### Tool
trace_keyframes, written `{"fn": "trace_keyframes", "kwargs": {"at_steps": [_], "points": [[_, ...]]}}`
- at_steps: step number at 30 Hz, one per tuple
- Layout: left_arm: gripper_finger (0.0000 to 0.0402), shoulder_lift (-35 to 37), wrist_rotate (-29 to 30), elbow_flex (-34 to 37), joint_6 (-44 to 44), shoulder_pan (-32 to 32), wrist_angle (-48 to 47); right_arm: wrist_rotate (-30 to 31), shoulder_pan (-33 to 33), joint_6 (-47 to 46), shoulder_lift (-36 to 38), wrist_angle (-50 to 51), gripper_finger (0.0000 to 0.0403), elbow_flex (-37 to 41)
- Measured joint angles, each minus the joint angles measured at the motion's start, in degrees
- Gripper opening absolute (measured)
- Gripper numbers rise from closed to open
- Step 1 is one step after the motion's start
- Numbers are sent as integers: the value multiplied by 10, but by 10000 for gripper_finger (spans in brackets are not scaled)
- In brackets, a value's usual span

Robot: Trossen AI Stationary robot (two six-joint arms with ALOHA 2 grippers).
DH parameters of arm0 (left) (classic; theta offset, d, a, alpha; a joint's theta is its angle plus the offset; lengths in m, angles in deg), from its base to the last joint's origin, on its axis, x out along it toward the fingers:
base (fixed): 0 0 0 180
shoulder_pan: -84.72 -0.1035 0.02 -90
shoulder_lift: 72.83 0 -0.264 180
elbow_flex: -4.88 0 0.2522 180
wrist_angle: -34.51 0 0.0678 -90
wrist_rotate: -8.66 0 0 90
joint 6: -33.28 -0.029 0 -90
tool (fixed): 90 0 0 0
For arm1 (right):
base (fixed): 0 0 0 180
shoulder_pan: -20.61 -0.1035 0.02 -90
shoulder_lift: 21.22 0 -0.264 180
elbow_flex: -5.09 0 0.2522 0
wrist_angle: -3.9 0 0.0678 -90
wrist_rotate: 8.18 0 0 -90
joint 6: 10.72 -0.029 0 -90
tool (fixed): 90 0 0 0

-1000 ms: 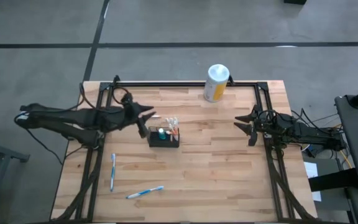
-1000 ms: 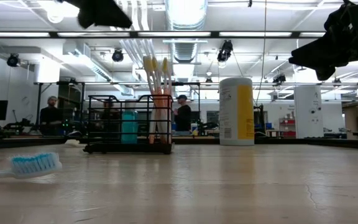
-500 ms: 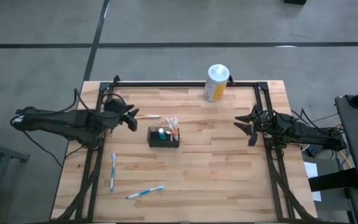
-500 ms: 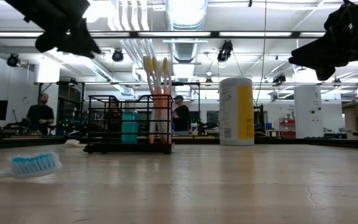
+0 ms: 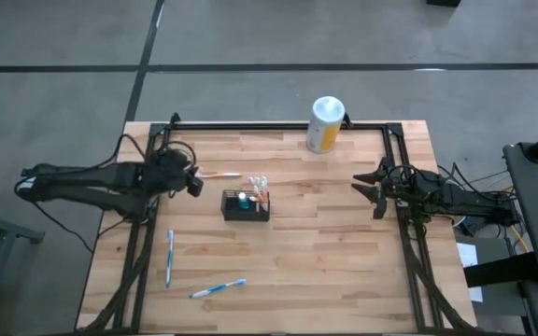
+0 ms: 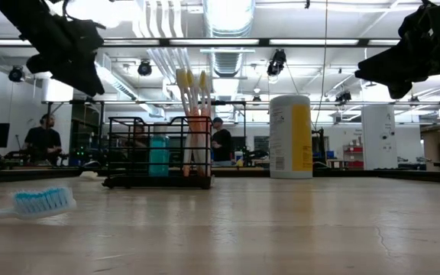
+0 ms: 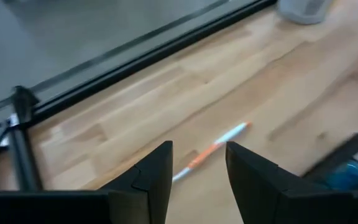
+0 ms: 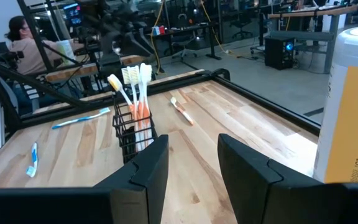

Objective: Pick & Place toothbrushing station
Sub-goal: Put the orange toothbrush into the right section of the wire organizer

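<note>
Your left claw [image 7: 197, 180] hangs apart and empty above an orange toothbrush [image 5: 220, 175] lying on the surface [image 5: 344, 271]. The mesh basket [image 5: 247, 205] sits mid-surface. Your right claw [image 8: 193, 171] waits apart at the right edge.

A black mesh basket [image 6: 159, 151] holding upright toothbrushes [image 6: 192, 122] stood mid-tabletop; a blue-bristled toothbrush [image 6: 35, 203] lay near the front edge.

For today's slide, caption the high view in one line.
Both grippers, left and right, hang open above the table.
</note>
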Motion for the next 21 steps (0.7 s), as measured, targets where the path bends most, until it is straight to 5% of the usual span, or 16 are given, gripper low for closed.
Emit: {"fn": "trace_keyframes", "kwargs": {"at_steps": [6, 16, 21], "points": [[154, -24, -16, 0, 11, -95, 3, 0, 0, 0, 0, 0, 132, 0], [154, -101, -191, 0, -130, -267, 46, 0, 0, 0, 0, 0, 132, 0], [154, -149, -237, 0, -108, -312, 58, 0, 0, 0, 0, 0, 132, 0]]}}
